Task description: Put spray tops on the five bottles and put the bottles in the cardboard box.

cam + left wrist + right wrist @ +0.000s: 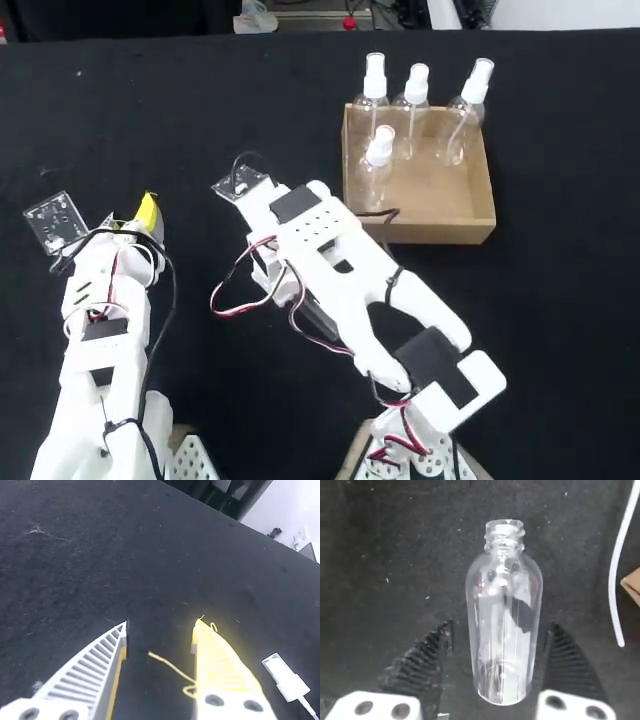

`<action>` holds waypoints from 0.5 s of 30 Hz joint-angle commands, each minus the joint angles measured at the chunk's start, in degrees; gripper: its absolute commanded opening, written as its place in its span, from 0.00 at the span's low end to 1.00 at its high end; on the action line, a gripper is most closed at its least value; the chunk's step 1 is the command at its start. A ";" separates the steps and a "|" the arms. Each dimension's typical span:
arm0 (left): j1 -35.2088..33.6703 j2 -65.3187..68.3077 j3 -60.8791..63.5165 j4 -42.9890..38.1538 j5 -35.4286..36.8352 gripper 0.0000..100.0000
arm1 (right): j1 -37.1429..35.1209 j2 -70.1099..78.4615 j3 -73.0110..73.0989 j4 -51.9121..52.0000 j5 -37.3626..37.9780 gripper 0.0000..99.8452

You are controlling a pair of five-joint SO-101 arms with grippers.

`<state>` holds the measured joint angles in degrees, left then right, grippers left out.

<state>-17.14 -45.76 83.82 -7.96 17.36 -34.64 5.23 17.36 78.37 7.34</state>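
Bottle [504, 605], clear and uncapped, is lying on the black table [380, 555] between the right gripper's [500, 626] spread fingers, not yet pinched; looking light, rigid and slick, it is asking for a mid-body pinch. Left gripper [160, 625] is hanging spread over the table.
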 commanded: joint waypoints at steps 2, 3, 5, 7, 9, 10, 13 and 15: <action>-0.40 -0.62 -3.74 -1.32 0.53 0.21 | 0.26 2.07 -3.56 -3.08 0.35 0.25; -0.40 -0.62 -3.74 -1.32 0.53 0.21 | 0.18 3.21 -3.65 -3.34 1.58 0.25; -0.40 -0.62 -3.74 -1.32 0.53 0.21 | 0.09 5.67 -3.74 -3.60 4.04 0.25; -0.40 -0.62 -3.74 -1.32 0.53 0.21 | 0.26 7.52 -3.74 -3.60 5.54 0.25; -0.31 -0.62 -3.74 -1.32 0.53 0.21 | 0.35 8.75 -3.91 -3.52 5.89 0.25; -0.31 -0.62 -3.74 -1.32 0.53 0.21 | 0.35 8.75 -4.18 -3.25 5.89 0.24; -0.31 -0.62 -3.74 -1.32 0.53 0.21 | 0.35 8.66 -4.35 -3.52 5.63 0.12; -0.31 -0.62 -3.74 -1.32 0.53 0.21 | 0.44 8.66 -4.35 -3.69 5.45 0.00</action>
<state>-17.14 -45.76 83.82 -7.96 17.36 -34.64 14.46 16.22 75.38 12.62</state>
